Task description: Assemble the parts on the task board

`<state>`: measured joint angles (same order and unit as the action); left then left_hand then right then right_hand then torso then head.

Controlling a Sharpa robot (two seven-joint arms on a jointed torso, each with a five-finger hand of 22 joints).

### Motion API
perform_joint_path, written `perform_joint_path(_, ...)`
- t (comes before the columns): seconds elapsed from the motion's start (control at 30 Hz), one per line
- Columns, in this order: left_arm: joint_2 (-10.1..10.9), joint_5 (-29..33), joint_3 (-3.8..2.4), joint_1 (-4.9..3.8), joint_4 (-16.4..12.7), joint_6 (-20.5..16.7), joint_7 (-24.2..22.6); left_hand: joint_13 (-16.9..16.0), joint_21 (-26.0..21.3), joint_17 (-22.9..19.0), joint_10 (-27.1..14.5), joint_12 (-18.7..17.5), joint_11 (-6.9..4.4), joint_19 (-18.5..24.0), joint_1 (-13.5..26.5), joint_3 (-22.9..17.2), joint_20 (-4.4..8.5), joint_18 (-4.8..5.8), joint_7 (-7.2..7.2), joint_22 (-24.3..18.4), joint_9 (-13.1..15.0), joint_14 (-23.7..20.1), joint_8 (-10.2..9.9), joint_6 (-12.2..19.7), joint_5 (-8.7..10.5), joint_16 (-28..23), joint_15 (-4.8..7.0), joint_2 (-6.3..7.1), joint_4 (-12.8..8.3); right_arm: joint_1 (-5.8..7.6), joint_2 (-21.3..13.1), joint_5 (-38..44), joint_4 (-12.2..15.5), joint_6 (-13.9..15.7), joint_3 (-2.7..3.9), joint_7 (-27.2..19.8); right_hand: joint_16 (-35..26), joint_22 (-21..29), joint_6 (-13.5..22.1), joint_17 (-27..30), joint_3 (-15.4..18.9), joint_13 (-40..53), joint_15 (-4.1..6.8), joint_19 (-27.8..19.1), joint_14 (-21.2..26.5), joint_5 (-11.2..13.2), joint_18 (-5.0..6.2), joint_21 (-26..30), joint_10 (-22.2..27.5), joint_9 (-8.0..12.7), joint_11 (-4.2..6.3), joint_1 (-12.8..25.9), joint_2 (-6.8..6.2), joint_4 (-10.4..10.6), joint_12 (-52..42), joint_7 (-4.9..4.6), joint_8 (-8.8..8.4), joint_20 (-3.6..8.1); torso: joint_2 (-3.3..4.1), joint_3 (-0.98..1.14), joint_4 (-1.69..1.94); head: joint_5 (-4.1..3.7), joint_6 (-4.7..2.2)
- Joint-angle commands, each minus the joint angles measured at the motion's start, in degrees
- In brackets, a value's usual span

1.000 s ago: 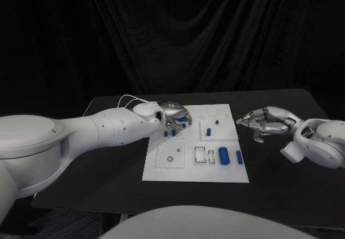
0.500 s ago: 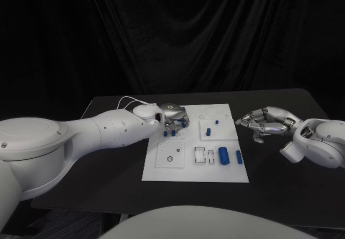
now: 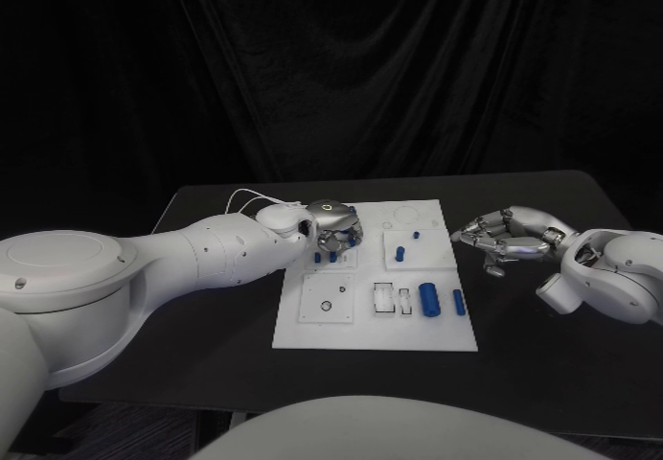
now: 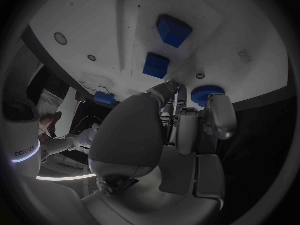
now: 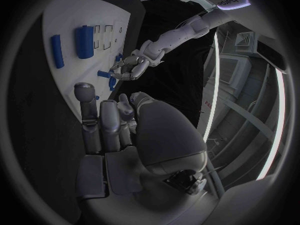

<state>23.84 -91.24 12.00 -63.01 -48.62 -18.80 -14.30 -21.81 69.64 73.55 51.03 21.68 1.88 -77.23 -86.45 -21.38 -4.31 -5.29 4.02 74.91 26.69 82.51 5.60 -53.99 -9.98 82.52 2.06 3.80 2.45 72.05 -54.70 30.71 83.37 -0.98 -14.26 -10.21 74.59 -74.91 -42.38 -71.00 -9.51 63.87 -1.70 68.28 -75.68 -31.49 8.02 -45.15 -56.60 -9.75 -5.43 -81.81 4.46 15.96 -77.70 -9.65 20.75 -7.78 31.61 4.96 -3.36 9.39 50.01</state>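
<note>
L hand (image 3: pixel 331 226) fingers bunched over blue parts (image 3: pixel 329 255) on board (image 3: pixel 311 331); grip unclear, can't tell. Seat part square, press slow. R hand (image 3: pixel 506 240) curled, empty.

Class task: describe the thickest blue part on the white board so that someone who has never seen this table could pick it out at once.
Start at the white task board in the middle of the black table. Go to the board's near right area, the side toward the right hand. Two blue parts lie there side by side: the thick blue cylinder is the fatter one, next to the white rectangular slots, while its neighbour, the thin blue bar, is slimmer and nearer the board's edge.
</note>
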Motion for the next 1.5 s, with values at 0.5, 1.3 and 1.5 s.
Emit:
perform_joint_path(0.5, 3.1, -0.3, -0.31, -0.02, -2.8, -5.7, -0.9, 1.4, 0.4, -0.4, 4.0, -1.2, -0.49, -0.7, 0.0, 0.4, 0.71, 0.38, 0.16, 6.7, -0.1, 0.3, 0.5, -2.3, 0.24, 0.1, 0.85, -0.58, 0.1, -0.20, 0.1, 0.1, -0.1, -0.9, 0.05, 1.1, -0.2, -3.7, -0.3, 0.1, -0.1, -0.2, -0.04, -0.4, 0.5, -0.1, 0.58, 0.4, 0.6, 0.0, 0.07, -0.2, -0.20, 0.5, 0.3, 0.08, 0.54, -0.05, -0.08, 0.06, 0.09, 0.05, -0.01)
perform_joint_path(1.3, 13.1, -0.3, -0.03, -4.43, -14.0, -1.4, 3.6, 2.5, -0.1, -1.2, 5.1, -2.7, -0.36, -0.7, 0.5, 1.0, 0.68, 0.35, 0.30, 6.7, -0.4, 0.0, 0.2, -2.9, 1.04, -0.4, 0.75, -0.45, 0.3, -0.34, -0.3, 0.5, 0.0, -1.6, 0.05, 1.9, -0.4, -3.6, -0.5, 0.4, 0.0, -0.6, -0.03, -0.5, 0.7, 0.1, 0.61, 0.6, 1.1, -0.1, 0.09, 0.0, -0.26, 0.5, 0.5, 0.13, 0.72, -0.05, -0.18, 0.12, 0.31, 0.30, -0.01)
perform_joint_path(1.5, 12.4, -0.3, 0.06, -3.31, -12.6, -0.7, 3.5, 2.7, -0.2, -1.2, 5.3, -2.8, -0.38, -0.6, 0.4, 1.0, 0.68, 0.33, 0.30, 6.7, -0.4, 0.0, 0.1, -2.9, 1.08, -0.4, 0.75, -0.55, 0.3, -0.48, -0.4, 0.5, 0.0, -1.7, 0.05, 2.0, -0.4, -3.6, -0.5, 0.4, 0.0, -0.8, -0.03, -0.6, 0.7, 0.1, 0.64, 0.7, 1.4, -0.1, 0.10, 0.0, -0.25, 0.5, 0.6, 0.13, 0.73, -0.04, -0.11, 0.01, 0.32, 0.29, -0.01)
